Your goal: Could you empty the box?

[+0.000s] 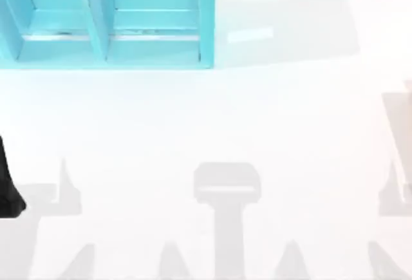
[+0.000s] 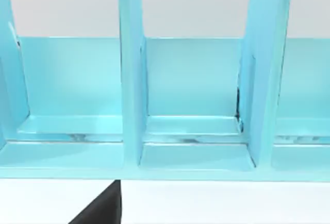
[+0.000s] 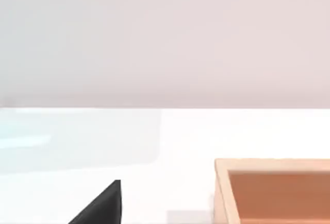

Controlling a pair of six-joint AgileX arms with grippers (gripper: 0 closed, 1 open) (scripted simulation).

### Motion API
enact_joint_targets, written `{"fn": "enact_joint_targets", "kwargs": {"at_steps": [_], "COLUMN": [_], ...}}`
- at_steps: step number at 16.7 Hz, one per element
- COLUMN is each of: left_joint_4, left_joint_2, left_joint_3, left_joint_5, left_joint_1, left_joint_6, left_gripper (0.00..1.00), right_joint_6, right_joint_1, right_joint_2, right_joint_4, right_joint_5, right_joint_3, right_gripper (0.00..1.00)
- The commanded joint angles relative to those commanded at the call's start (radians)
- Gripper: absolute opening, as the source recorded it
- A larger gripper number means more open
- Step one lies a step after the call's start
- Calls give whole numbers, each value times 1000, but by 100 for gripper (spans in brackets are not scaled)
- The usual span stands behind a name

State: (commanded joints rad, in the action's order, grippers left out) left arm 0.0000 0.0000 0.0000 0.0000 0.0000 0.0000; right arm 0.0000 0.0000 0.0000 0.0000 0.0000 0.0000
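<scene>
Top view: blue shelf [image 1: 106,19] at the table's [image 1: 257,119] far left; left arm [image 1: 8,186] at left edge, fingers' state unclear; right wrist view: orange box [image 3: 273,190]

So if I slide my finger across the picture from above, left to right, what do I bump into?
The dark bit of the left arm at the left edge, then the blue shelf rack at the back, then plain white table until a pale tan sliver at the right edge.
</scene>
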Motion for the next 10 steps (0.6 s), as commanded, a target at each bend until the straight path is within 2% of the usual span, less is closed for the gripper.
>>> {"fn": "enact_joint_targets", "kwargs": {"at_steps": [5,10], "left_joint_4": [0,0], "left_joint_2": [0,0], "left_joint_3": [0,0], "left_joint_5": [0,0], "left_joint_1": [0,0], "left_joint_6": [0,0], "left_gripper": [100,100], "right_joint_6": [-26,-133], "right_joint_1": [-27,-140], "right_joint_2": [64,372], "right_joint_4": [-60,-304], "right_joint_5": [0,2], "right_joint_3": [62,324], "right_gripper": [100,100]}}
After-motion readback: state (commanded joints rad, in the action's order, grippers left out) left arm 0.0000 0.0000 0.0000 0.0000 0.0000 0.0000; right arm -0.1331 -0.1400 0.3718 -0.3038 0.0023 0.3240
